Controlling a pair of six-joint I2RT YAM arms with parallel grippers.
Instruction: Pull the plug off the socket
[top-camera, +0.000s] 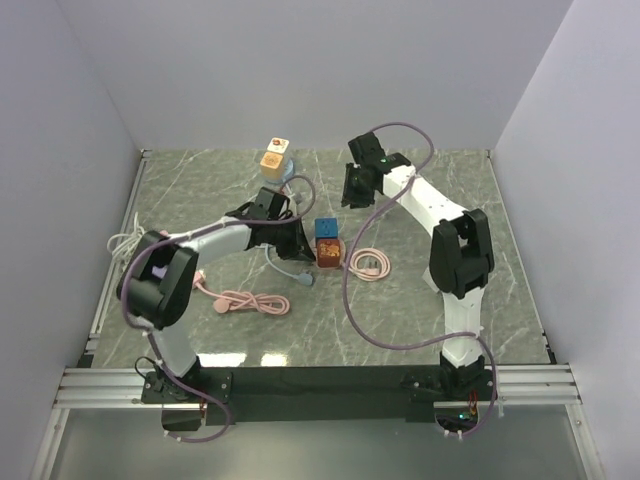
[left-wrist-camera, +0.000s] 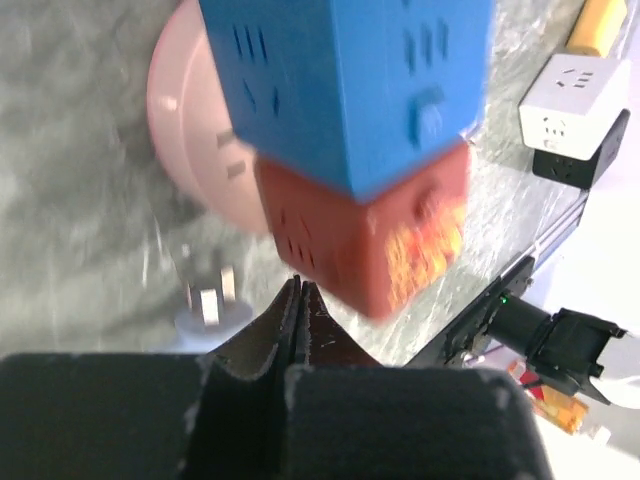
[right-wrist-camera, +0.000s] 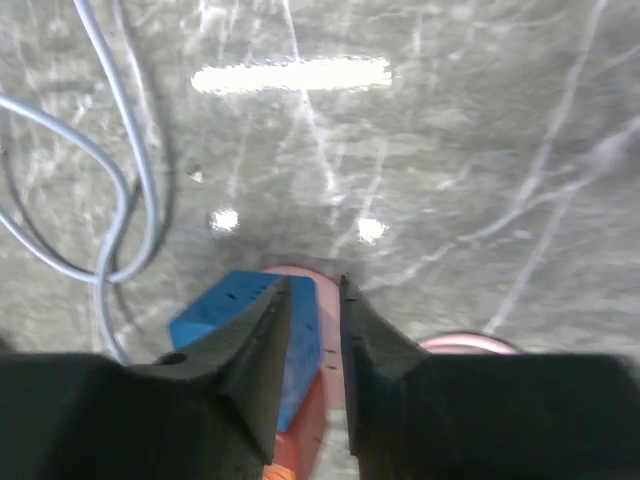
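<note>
A blue cube socket (top-camera: 326, 229) sits against an orange-red cube socket (top-camera: 328, 252) mid-table. In the left wrist view the blue cube (left-wrist-camera: 350, 80) is above the red one (left-wrist-camera: 370, 240). A pale blue plug (left-wrist-camera: 205, 305) lies on the table beside them with its prongs bare, out of any socket; it also shows in the top view (top-camera: 303, 277). My left gripper (left-wrist-camera: 298, 287) is shut and empty, its tips just short of the red cube. My right gripper (right-wrist-camera: 315, 295) hovers above and behind the blue cube (right-wrist-camera: 235, 315), narrowly open and empty.
A coiled pink cable (top-camera: 370, 263) lies right of the cubes and another pink cable (top-camera: 250, 300) at front left. A second socket stack (top-camera: 275, 158) stands at the back. A white cable (top-camera: 125, 243) lies at the left wall. A grey-blue cable (right-wrist-camera: 110, 200) loops over the table.
</note>
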